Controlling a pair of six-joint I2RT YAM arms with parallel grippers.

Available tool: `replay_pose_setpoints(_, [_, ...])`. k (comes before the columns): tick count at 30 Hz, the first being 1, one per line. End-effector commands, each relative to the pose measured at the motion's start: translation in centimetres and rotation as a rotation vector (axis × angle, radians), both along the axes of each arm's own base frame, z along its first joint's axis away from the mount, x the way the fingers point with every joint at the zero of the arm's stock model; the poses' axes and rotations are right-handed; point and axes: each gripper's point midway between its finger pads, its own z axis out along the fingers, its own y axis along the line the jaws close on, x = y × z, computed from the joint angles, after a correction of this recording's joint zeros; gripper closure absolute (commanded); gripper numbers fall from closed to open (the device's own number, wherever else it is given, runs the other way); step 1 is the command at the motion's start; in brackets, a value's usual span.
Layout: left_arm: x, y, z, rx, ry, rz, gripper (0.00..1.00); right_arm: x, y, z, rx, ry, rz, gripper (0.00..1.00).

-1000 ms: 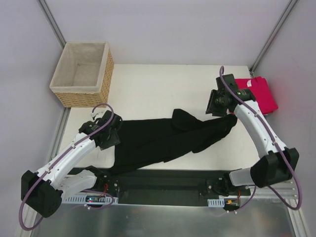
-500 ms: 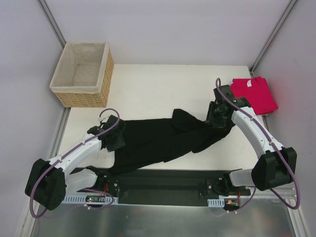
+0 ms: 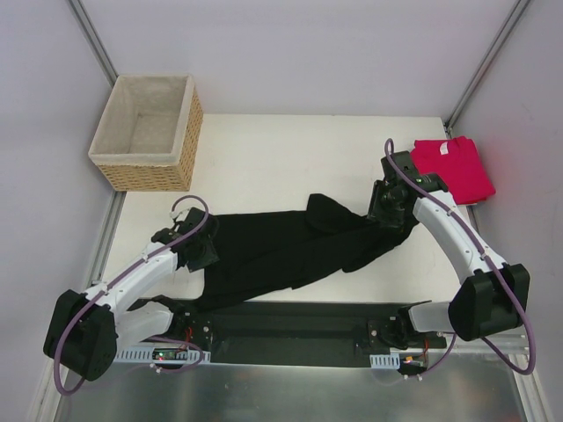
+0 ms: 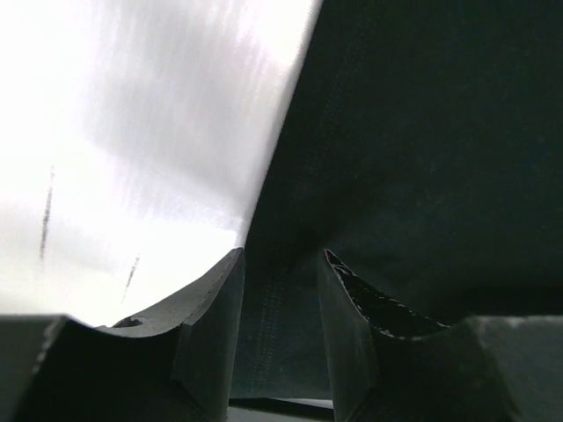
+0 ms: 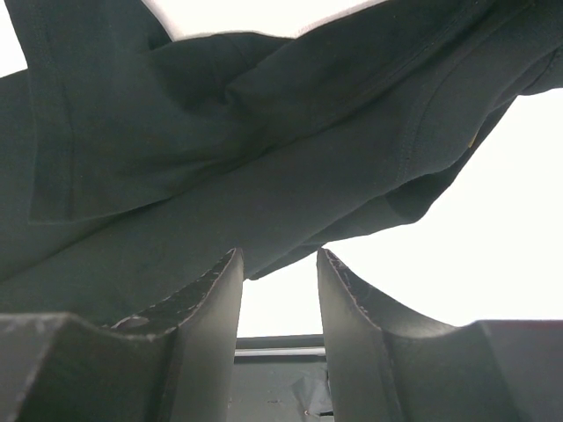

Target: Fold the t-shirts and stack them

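Note:
The black t-shirt (image 3: 290, 251) lies crumpled and stretched across the front of the white table; its daisy print is hidden. The pinkish-red t-shirt (image 3: 453, 169) lies folded at the back right corner. My left gripper (image 3: 197, 251) is at the black shirt's left end. In the left wrist view it (image 4: 281, 257) is open, with the stitched hem of the shirt (image 4: 422, 132) between its fingers. My right gripper (image 3: 388, 207) is over the shirt's right end. In the right wrist view it (image 5: 280, 255) is open, with the shirt (image 5: 220, 158) just past its tips and bare table between its fingers.
A wicker basket (image 3: 145, 132) with pale lining stands at the back left corner. Bare white table (image 3: 281, 158) stretches behind the black shirt. The black shirt's front edge lies near the table's front rim (image 3: 299, 308).
My left gripper has come down onto the black shirt's left edge. My right gripper has moved down and towards the front from beside the red shirt onto the black shirt's right end.

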Motion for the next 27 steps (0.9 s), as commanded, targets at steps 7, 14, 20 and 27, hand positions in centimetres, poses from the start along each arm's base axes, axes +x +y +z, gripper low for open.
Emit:
replay_pose_setpoints(7, [-0.1,0.7,-1.7,0.042,0.049,-0.002,0.62,0.3,-0.1,1.9,0.006,-0.053,0.003,0.58])
replay_pose_setpoints(14, [0.1,-0.5,-2.8,0.000,0.070,-0.045,0.94,0.3,-0.1,1.8,0.006,-0.052,0.005,0.58])
replay_pose_setpoints(20, [2.9,-1.9,1.5,-0.049,-0.045,-0.084,1.00,0.3,-0.5,2.1,-0.011,-0.067,-0.001,0.61])
replay_pose_setpoints(27, [6.8,-1.9,13.3,-0.032,-0.290,-0.126,1.00,0.0,-1.3,2.4,-0.045,-0.072,-0.015,0.61])
